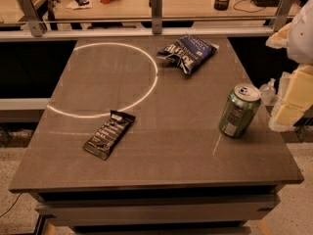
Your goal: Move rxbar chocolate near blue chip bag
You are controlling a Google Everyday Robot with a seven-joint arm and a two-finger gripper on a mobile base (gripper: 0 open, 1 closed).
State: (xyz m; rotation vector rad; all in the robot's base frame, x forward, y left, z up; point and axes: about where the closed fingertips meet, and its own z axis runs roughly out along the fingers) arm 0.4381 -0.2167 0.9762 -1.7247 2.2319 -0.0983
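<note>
Lying flat at the table's point(171, 151) front left, the rxbar chocolate point(109, 134) sits just outside a white circle point(157, 72), well apart from the blue chip bag point(187, 53) at the back. 1 green can point(239, 110) stands upright farther right. The gripper point(293, 94) hangs beyond the right edge; whether it is spread or closed cannot be told.

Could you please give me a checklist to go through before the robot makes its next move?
1. Bar flat and uncovered, front left of table: ok.
2. Bag in view at the back: ok.
3. Bar near Bag: not ok, far apart.
4. Can clear of the line from Bar to Bag: ok.
5. Tool at the right edge, beyond the Can, ready to grasp: cannot tell.
</note>
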